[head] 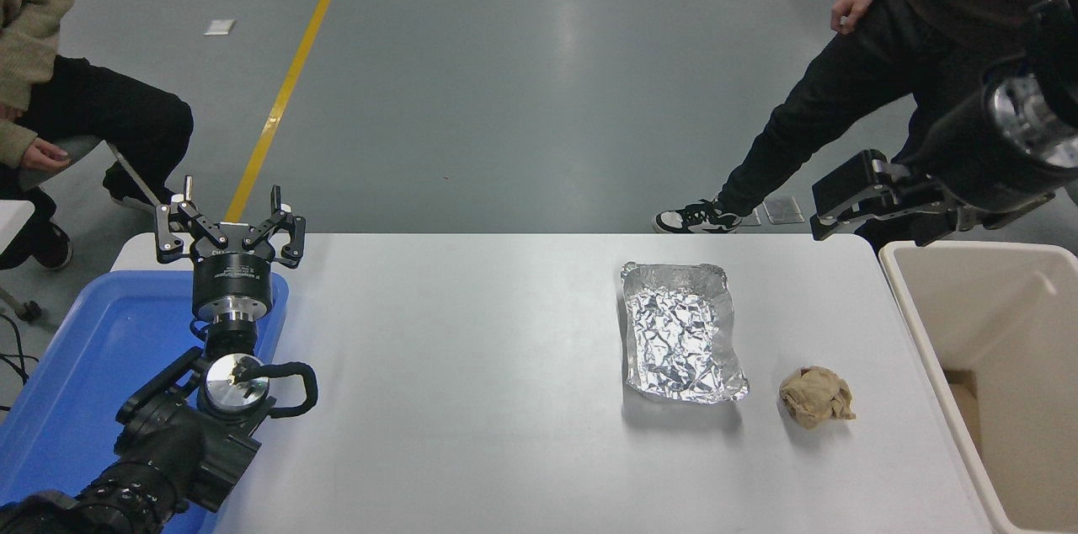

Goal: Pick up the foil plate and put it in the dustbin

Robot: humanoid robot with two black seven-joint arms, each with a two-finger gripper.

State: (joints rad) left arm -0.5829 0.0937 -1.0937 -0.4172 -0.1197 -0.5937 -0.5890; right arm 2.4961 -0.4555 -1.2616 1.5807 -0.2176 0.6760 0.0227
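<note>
The foil plate is a shiny silver rectangular tray lying flat on the white table, right of the middle. The dustbin is a large beige bin standing against the table's right edge. My right gripper hangs high above the table's far right corner, up and to the right of the foil plate, with its jaws apart and nothing in them. It is well clear of the plate and left of the bin's far rim. My left gripper is parked open at the lower left, over the blue tray.
A crumpled tan paper ball lies on the table between the foil plate and the dustbin. A blue plastic tray sits at the left edge. One person sits at the far left; another stands at the far right.
</note>
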